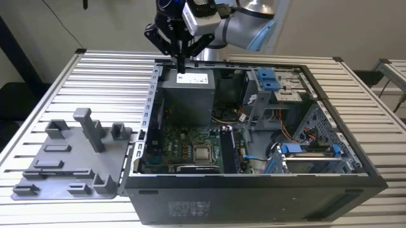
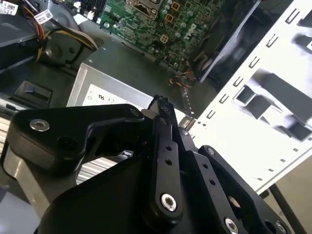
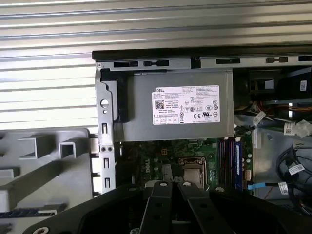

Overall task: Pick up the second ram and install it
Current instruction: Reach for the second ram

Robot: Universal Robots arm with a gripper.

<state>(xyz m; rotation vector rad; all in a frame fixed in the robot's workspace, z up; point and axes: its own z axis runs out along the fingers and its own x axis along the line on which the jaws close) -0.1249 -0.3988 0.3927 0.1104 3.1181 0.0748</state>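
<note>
Pinched narrow, the end effector (image 1: 180,64) hangs over the power supply (image 1: 187,99) inside the computer case (image 1: 254,194), grey fixture (image 1: 57,166) alongside.

Shows the second ram (image 1: 229,151) as a thin, long, dark strip standing on edge in a holder on the grey fixture, left of the computer case. Lies lengthwise in the holder, level and seated low.
</note>
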